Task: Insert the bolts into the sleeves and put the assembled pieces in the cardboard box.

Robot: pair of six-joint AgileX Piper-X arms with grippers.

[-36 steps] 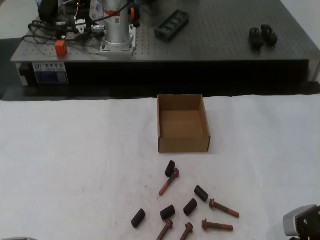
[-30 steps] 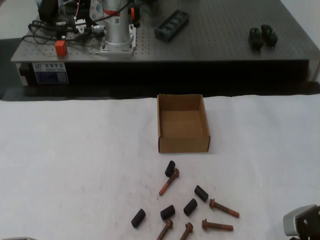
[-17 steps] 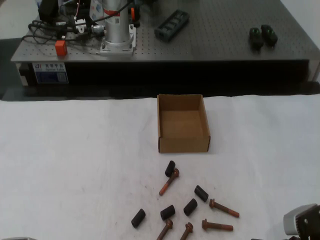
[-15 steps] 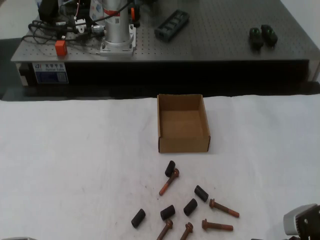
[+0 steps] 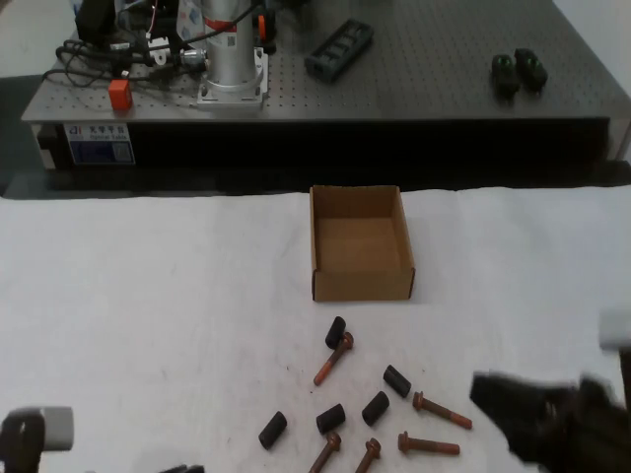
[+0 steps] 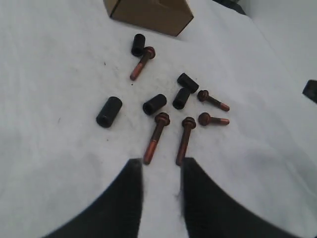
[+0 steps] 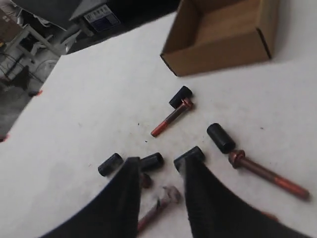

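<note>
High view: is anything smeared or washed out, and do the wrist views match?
High view: the arm at the lower right is smeared; bolts, sleeves and cardboard box are crisp. Right wrist view: the nearest bolts are blurred. Left wrist view: gripper fingers blurred, bolts and sleeves fairly clear, shadows faint, no glare.

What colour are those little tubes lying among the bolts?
Black. The sleeves show best in the left wrist view.

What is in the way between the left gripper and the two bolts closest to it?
Nothing that I can see. The left gripper is open. The two closest bolts lie just past its fingertips, with black sleeves close by their heads.
</note>
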